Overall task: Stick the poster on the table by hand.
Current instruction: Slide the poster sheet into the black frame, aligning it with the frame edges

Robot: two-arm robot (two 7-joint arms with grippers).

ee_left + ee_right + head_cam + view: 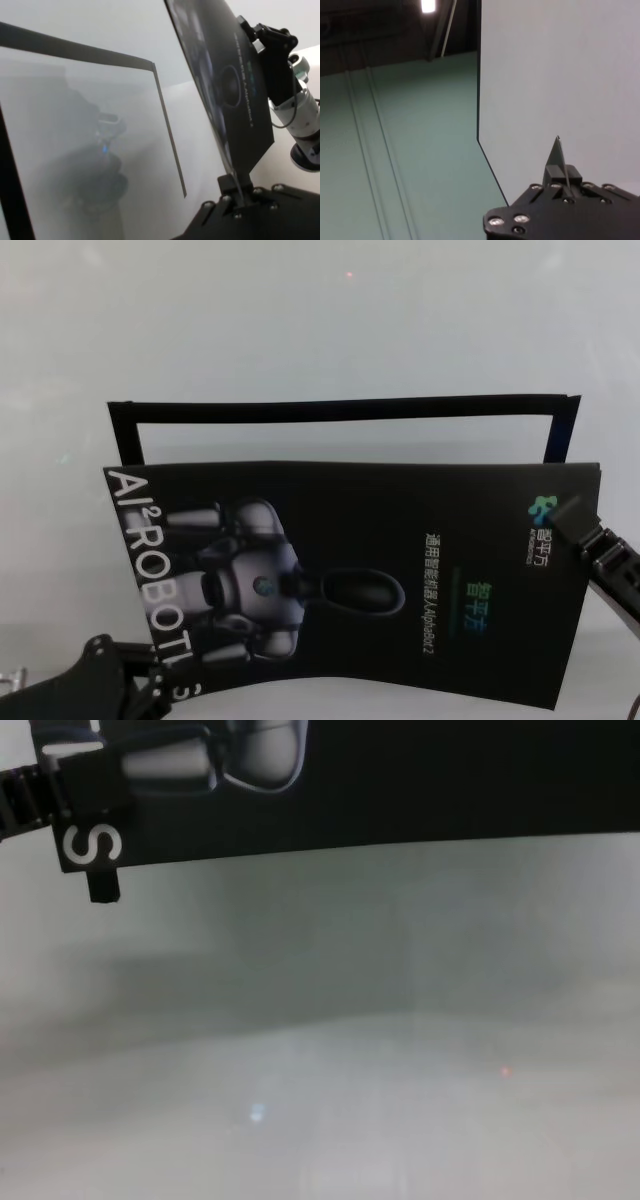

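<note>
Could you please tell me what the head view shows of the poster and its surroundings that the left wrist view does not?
Only the head view shows the poster's whole printed face, with the white letters and robot picture, and the full far side of the black rectangular outline on the table beyond it.

Both views show the left gripper pinching the poster's corner.

Both show the right gripper clamped on the opposite edge.

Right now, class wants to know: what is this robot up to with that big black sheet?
Both arms hold the poster up above the table. The left gripper pinches its edge near the white letters, the right gripper grips the opposite edge by the logo, jaws shut on the sheet. A black outlined frame on the table lies just beyond it. The poster is not yet laid down or stuck.
</note>
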